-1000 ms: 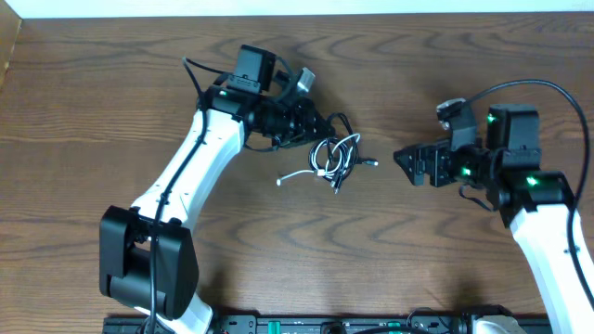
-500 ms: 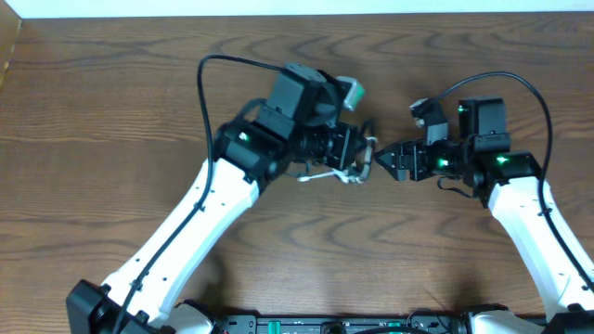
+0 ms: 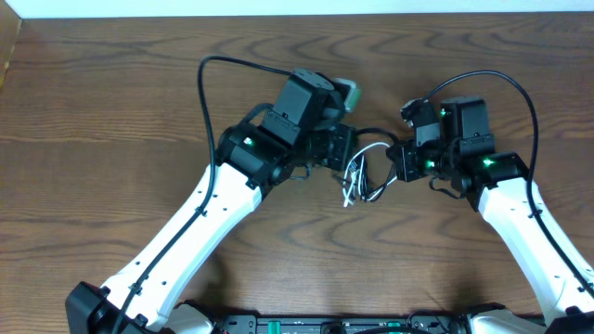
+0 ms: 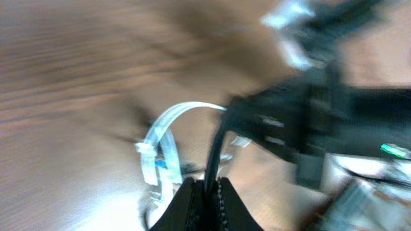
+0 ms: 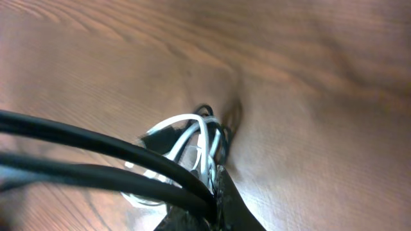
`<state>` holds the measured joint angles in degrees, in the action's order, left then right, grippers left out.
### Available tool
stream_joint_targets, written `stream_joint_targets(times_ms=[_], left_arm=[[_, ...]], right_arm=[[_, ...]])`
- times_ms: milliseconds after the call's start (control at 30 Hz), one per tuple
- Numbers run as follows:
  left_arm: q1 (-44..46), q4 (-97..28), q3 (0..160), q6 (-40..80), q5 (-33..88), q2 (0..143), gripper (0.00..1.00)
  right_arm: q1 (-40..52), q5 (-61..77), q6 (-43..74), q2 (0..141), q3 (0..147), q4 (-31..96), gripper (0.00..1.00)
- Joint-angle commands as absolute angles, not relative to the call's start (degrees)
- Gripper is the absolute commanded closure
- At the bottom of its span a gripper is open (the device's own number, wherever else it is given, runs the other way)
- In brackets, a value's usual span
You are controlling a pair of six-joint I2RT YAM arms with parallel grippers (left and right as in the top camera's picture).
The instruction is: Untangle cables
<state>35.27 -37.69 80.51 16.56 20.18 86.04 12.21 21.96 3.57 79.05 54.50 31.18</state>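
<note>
Two grippers meet nose to nose over the middle of the wooden counter (image 3: 111, 111), with the knot of cables between them and just toward the near edge. The left gripper (image 3: 342, 150) is clamped on the black cable (image 4: 215, 151), which rises straight out of its pinched fingertips (image 4: 186, 205) in the left wrist view. The right gripper (image 3: 397, 160) faces it from just across the tangle. Its own camera shows black strands running in from the left and converging at its narrowed fingertips (image 5: 221, 208), so it too appears closed on the black cable. The white cable (image 3: 355, 176) appears to be held by the right arm too, and its pale loops are threaded through the black ones between the two grippers. The bundle hangs clear of the counter. Gripping one cord at two points so close together looks deliberate: it gives each arm purchase on the black line, so the two can draw apart and open the snarl while the white loops are left free to slip out. The likely risk is that a straight pull cinches the knot tighter instead of loosening it.
</note>
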Motion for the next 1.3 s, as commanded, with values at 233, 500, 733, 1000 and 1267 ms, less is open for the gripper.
stream_joint_targets(times_ms=[233, 500, 733, 1000, 1267], left_arm=[[31.35, -46.59, 81.43, 17.06, 4.03, 84.79, 0.35], [31.42, -49.23, 79.59, 18.72, 14.55, 85.82, 0.48], [31.46, -48.03, 77.52, 18.72, 18.48, 89.52, 0.47], [34.22, -41.89, 77.41, 18.70, 24.12, 98.52, 0.41], [37.89, -37.50, 77.41, 18.70, 24.21, 106.10, 0.41]], right_arm=[[11.77, 22.28, 13.13, 79.02, 55.40, 32.12, 0.99], [11.79, 14.37, 23.14, 79.02, 55.40, 32.38, 0.99], [12.16, 15.81, 23.14, 79.02, 55.40, 33.47, 0.99], [12.16, 15.81, 23.14, 79.02, 55.40, 33.56, 0.99], [12.16, 15.79, 23.11, 79.02, 55.40, 34.11, 0.99]])
